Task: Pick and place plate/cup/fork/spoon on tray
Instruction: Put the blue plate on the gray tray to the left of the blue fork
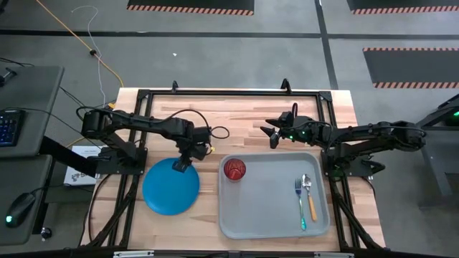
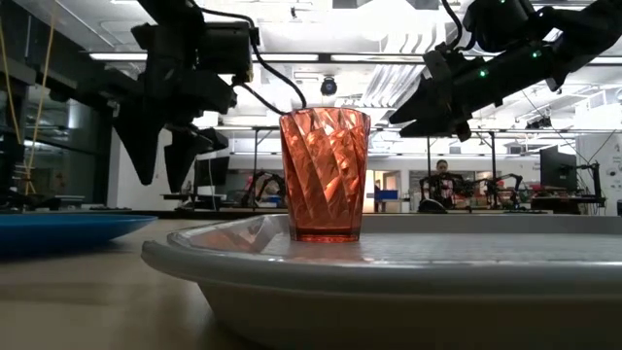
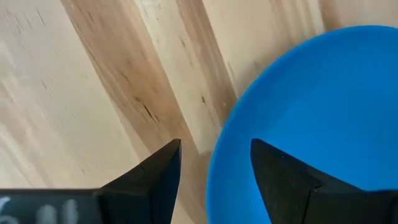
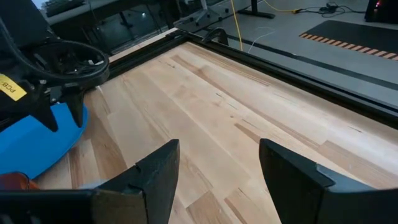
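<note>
The blue plate (image 1: 171, 189) lies flat on the wooden table, left of the grey tray (image 1: 269, 215). The red-orange cup (image 1: 234, 169) stands upright in the tray's far left corner. The blue-handled fork (image 1: 300, 206) and the orange-handled spoon (image 1: 310, 196) lie side by side at the tray's right. My left gripper (image 1: 183, 165) is open and points down over the plate's far rim (image 3: 217, 162), one finger over the plate and one over the table. In the low view it (image 2: 160, 170) hangs clear above the plate (image 2: 58, 228). My right gripper (image 1: 273, 135) is open and empty, above the table beyond the tray's far rim.
A black frame (image 1: 229, 92) runs along the table's far edge and sides. A black cable (image 1: 215, 132) loops near my left wrist. Bare wood (image 4: 205, 106) lies between the two grippers, far of the tray.
</note>
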You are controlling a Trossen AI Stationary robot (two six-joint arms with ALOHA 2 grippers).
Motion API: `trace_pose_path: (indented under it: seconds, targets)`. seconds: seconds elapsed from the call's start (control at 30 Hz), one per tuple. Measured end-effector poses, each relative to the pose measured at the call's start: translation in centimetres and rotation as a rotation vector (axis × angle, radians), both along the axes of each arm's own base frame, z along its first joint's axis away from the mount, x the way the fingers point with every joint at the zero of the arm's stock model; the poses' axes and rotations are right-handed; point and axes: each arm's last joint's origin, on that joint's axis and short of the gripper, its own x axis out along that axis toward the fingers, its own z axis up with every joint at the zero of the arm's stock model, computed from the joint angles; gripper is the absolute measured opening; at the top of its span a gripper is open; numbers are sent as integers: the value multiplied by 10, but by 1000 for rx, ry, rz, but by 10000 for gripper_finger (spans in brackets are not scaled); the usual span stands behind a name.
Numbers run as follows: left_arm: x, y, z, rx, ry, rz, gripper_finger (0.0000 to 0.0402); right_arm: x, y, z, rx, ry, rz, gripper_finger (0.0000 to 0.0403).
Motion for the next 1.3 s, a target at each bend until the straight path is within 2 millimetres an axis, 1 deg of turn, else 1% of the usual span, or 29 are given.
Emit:
trace_pose_path:
  seconds: [0.1,0.23,0.4,0.6,0.8,1.17,1.23,1.3]
  targets:
    - [3,0,-8,-2,28,5,184,0,0,0,0,0,0,213]
    - [7,0,-24,-7,92,-3,184,0,0,-1,1,6,0,213]
    - [9,0,-37,-19,140,4,184,0,0,-1,1,14,-1,213]
    - [8,-3,-41,-120,173,4,184,0,0,-1,1,14,-1,213]
    - [4,-3,-42,-127,233,6,184,0,0,-1,0,16,0,213]
    - [6,-3,-58,-136,300,10,183,-1,0,-2,0,19,-1,213]
    - [6,-3,-59,-132,298,3,174,-1,0,-2,-2,20,-6,213]
    - [7,-3,-58,-126,292,-6,154,-1,0,-2,-2,21,-6,213]
